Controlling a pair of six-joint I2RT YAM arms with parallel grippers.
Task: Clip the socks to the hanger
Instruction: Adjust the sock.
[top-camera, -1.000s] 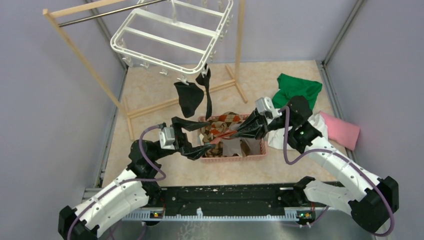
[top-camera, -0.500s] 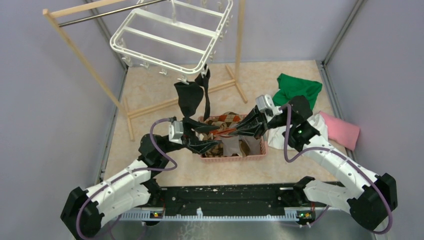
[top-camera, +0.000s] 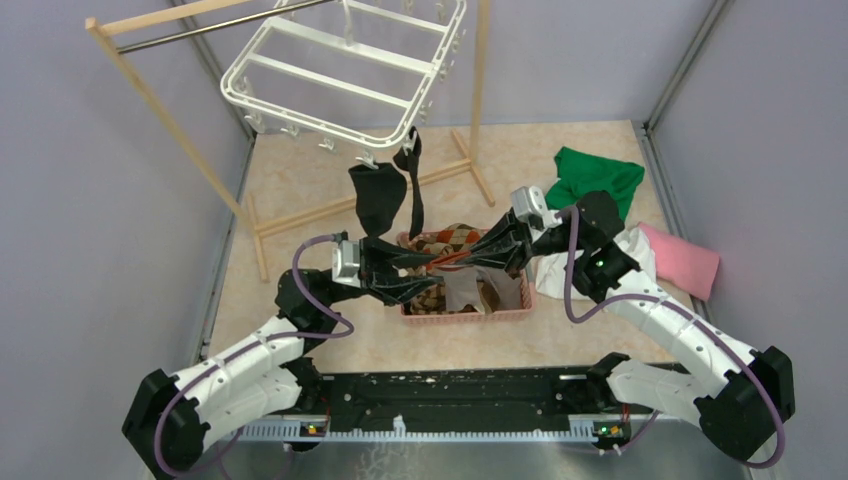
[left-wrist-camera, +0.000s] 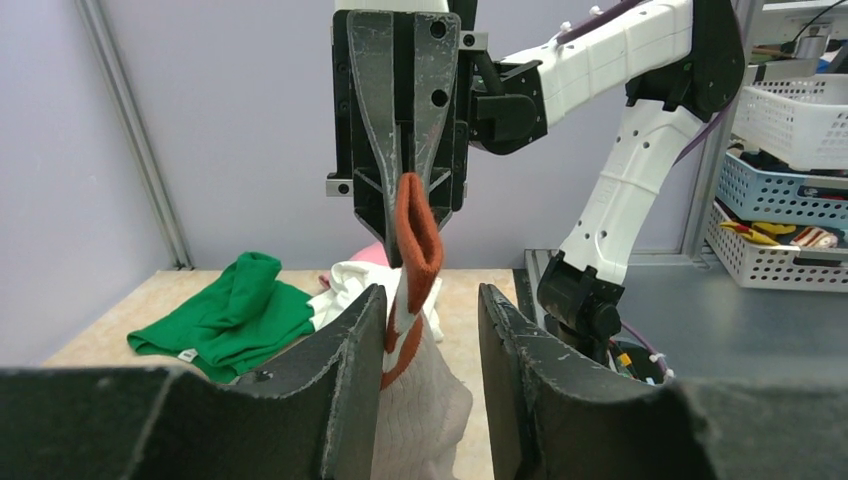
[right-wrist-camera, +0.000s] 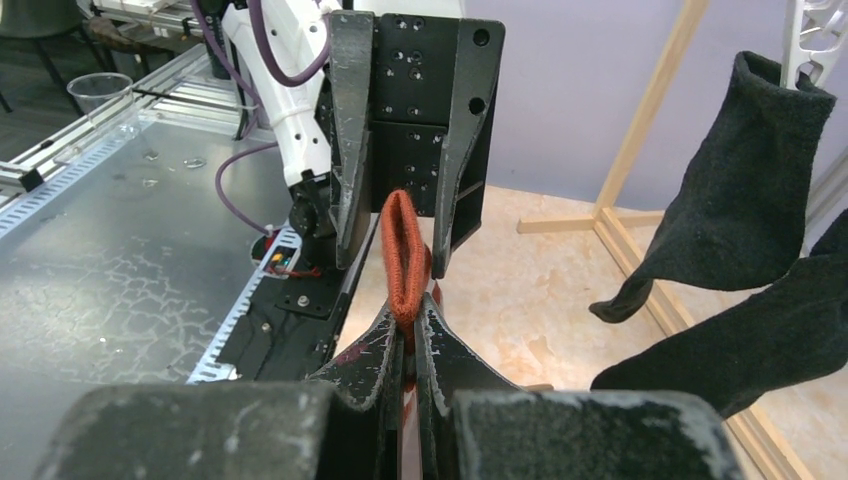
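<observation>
A grey-brown sock (top-camera: 462, 291) with an orange-striped cuff (left-wrist-camera: 416, 228) hangs over the pink basket (top-camera: 466, 315). My right gripper (right-wrist-camera: 408, 308) is shut on that cuff (right-wrist-camera: 403, 250). My left gripper (left-wrist-camera: 432, 292) faces it from the left, open, one finger on each side of the sock; the sock rests against the left finger with a gap to the other. In the top view the left gripper (top-camera: 425, 262) and right gripper (top-camera: 478, 255) meet tip to tip. The white hanger (top-camera: 340, 70) hangs at the back with two black socks (top-camera: 378, 195) clipped to its near edge.
More socks, one brown argyle, lie in the basket. The wooden rack (top-camera: 160, 95) carries the hanger; its feet stand just behind the basket. A green cloth (top-camera: 597, 178), a white cloth (top-camera: 560, 272) and a pink cloth (top-camera: 682, 258) lie to the right.
My left gripper has moved right and up to the sock held by the right gripper, and its jaws have narrowed around it. The right gripper has barely moved.
</observation>
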